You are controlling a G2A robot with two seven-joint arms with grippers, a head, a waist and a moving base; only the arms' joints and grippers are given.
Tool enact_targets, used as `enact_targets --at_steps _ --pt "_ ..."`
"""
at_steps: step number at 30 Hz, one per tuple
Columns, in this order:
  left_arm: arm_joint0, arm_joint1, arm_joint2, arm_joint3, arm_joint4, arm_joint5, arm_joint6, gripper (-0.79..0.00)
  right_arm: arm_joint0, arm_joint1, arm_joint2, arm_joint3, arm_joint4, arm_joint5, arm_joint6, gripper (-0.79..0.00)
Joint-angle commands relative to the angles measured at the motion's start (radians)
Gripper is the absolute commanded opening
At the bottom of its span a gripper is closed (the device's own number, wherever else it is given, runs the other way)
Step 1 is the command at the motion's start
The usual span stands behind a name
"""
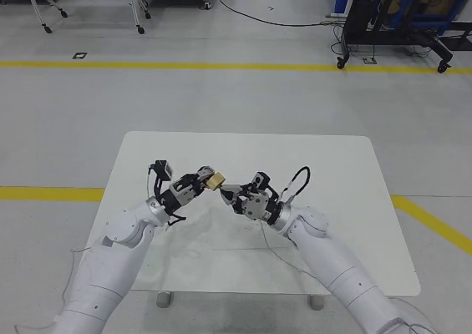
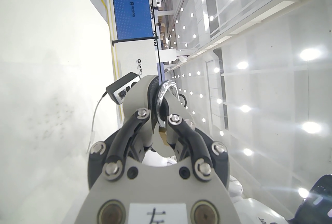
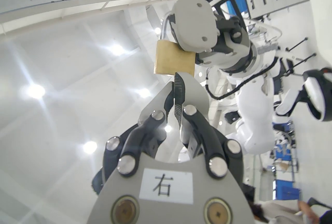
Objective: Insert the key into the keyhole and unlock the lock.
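Aloft, lock (image 3: 172, 60) tight in L tool (image 2: 160, 100); R tool (image 3: 178, 85) pinched closed, tips just beside lock base.

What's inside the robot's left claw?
A brass padlock: the left gripper pinches its silver loop. Its fingers cover where the loop meets the body.

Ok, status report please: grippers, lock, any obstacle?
Left gripper shut on lock, held above table. Right gripper shut, tips at lock's bottom edge. Nothing between them.
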Motion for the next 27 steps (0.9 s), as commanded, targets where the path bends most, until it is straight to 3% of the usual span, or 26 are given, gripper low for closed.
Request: enact_targets --at_steps 1,18,20,22,24,27 --pt "0.008 0.000 0.000 -0.009 0.019 -0.022 0.016 -0.785 0.017 -0.004 -0.003 0.033 0.036 0.040 0.031 -0.785" --pt "0.070 -0.001 -0.034 -0.069 0.058 -0.202 0.084 -0.785 0.053 -0.022 -0.015 0.116 0.079 0.058 0.122 -0.785" --pt "0.072 0.000 -0.037 -0.069 0.062 -0.197 0.085 -0.785 0.050 -0.021 -0.008 0.112 0.066 0.033 0.116 -0.545" --pt "0.071 0.000 -0.038 -0.068 0.071 -0.187 0.089 -0.785 0.043 -0.017 0.004 0.102 0.055 0.010 0.115 -0.428" --pt "0.070 0.000 -0.038 -0.068 0.090 -0.173 0.103 -0.785 0.034 -0.012 0.022 0.090 0.053 0.002 0.125 -0.403" --pt "0.070 -0.001 -0.035 -0.073 0.118 -0.166 0.118 -0.785 0.018 -0.001 0.065 0.075 0.060 -0.012 0.131 -0.428"
